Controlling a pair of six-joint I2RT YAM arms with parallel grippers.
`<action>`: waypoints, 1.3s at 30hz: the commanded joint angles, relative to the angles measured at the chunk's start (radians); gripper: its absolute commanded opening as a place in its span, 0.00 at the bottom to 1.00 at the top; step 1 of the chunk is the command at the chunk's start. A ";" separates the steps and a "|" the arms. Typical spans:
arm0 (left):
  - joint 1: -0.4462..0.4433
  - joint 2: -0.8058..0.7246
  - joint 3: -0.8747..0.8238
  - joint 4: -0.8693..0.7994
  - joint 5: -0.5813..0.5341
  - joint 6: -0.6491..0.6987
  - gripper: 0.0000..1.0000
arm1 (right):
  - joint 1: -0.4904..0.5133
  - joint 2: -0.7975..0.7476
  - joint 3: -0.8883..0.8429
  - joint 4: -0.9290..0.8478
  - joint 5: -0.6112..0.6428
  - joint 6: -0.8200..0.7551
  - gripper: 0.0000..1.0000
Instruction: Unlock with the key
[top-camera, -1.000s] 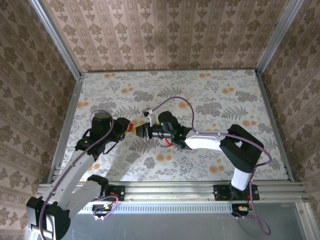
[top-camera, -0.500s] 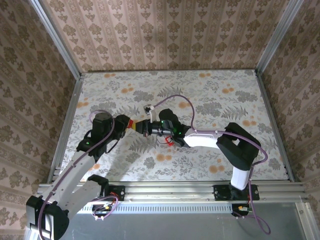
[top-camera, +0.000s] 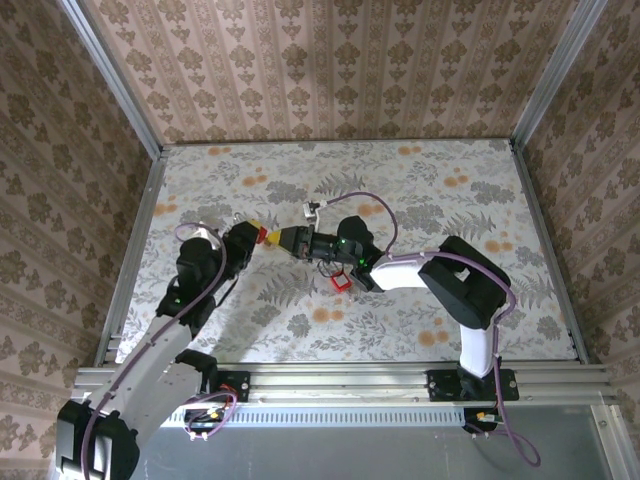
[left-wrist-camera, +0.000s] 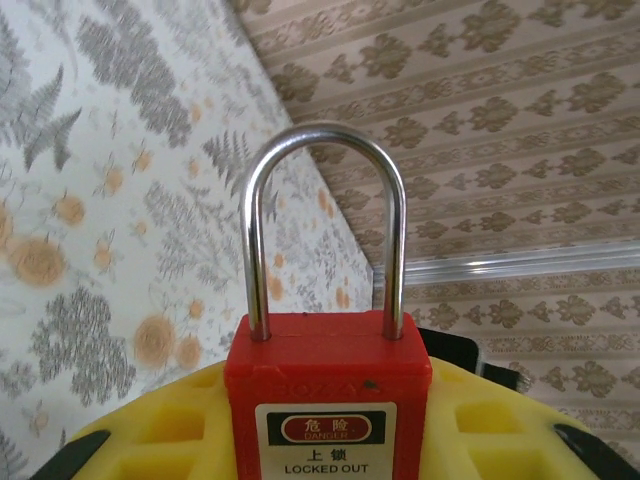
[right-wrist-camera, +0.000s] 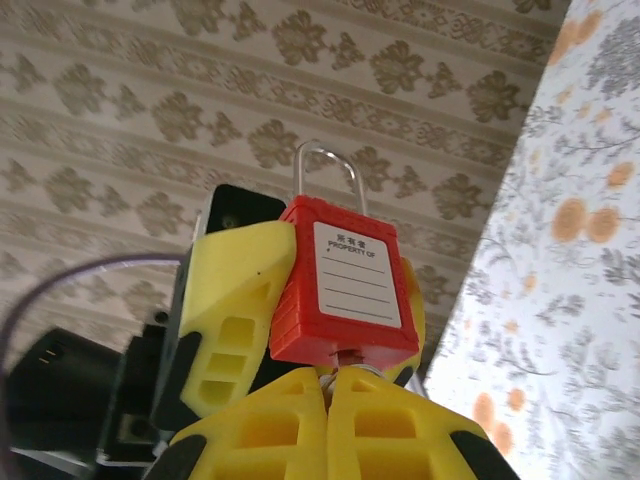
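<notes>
Padlock (right-wrist-camera: 345, 290) sat gripped in your left gripper (top-camera: 258, 236); your right gripper (top-camera: 287, 239), clenched, met its underside. Nearer, a second red padlock (top-camera: 340, 283) lay on the table (top-camera: 450, 170).

Red padlock (right-wrist-camera: 345, 290) gripped by left hand (right-wrist-camera: 330, 305) — right hand (right-wrist-camera: 328, 400) closed beneath

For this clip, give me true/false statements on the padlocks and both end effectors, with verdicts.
1. The left end effector grips a red padlock between its yellow fingers. True.
2. That padlock's shackle has sprung open. False: both legs sit in the body.
3. A second red padlock lies on the table. True.
4. The right end effector has its fingers spread wide. False: they are pressed together just under the held padlock.
</notes>
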 joint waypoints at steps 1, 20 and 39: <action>0.020 -0.032 -0.011 0.148 0.024 0.081 0.00 | -0.057 0.053 0.005 0.130 0.078 0.219 0.00; 0.044 -0.011 0.133 -0.188 0.066 0.157 0.00 | -0.023 -0.212 0.000 -0.522 0.088 -0.432 0.46; -0.005 0.015 0.177 -0.276 0.074 0.155 0.00 | 0.066 -0.146 0.148 -0.654 0.078 -0.653 0.46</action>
